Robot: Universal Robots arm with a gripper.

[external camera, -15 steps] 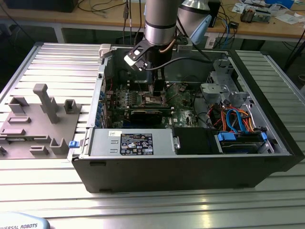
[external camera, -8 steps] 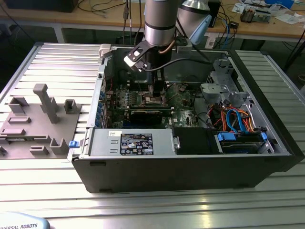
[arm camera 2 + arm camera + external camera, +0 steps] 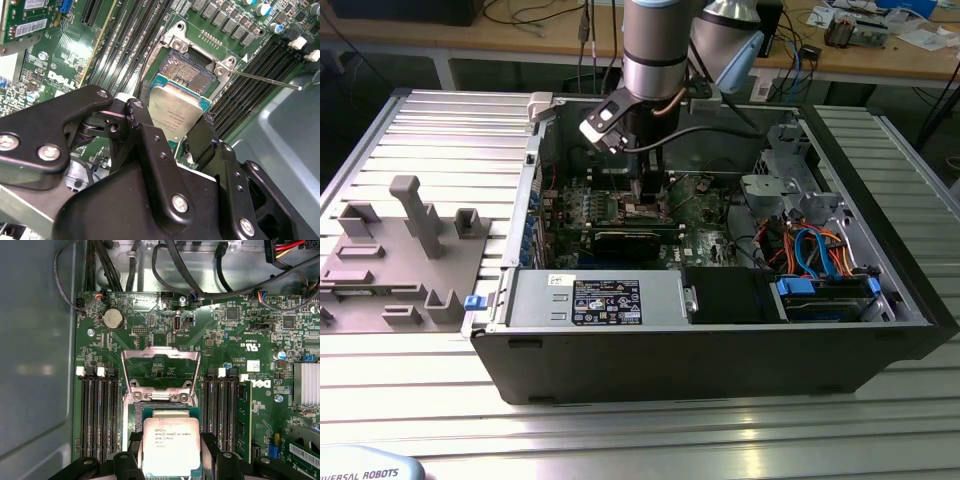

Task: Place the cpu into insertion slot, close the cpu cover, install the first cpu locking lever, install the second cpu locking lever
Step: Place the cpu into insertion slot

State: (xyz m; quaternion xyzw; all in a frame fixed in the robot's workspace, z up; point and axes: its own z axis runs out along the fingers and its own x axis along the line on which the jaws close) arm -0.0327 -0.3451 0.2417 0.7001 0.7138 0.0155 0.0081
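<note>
My gripper (image 3: 645, 190) reaches down into the open computer case (image 3: 880, 330) over the green board. It is shut on the cpu (image 3: 172, 447), a flat square chip with a silvery top, held by opposite edges between black fingers (image 3: 134, 452). In the second wrist view the cpu (image 3: 175, 112) hangs over the near part of the insertion slot (image 3: 187, 67), whose dark pin field shows beyond it. Whether chip and slot touch I cannot tell. The cpu cover (image 3: 161, 354) stands swung open past the slot (image 3: 162, 401). A thin locking lever (image 3: 265, 80) sticks out sideways, unlatched.
Long black memory slots (image 3: 97, 420) flank the socket on both sides. Black cables (image 3: 200, 285) run along the case wall. A long black card (image 3: 635, 240), the power supply (image 3: 605, 300) and a drive bay with blue cables (image 3: 820, 260) crowd the case. A grey fixture tray (image 3: 390, 260) lies outside.
</note>
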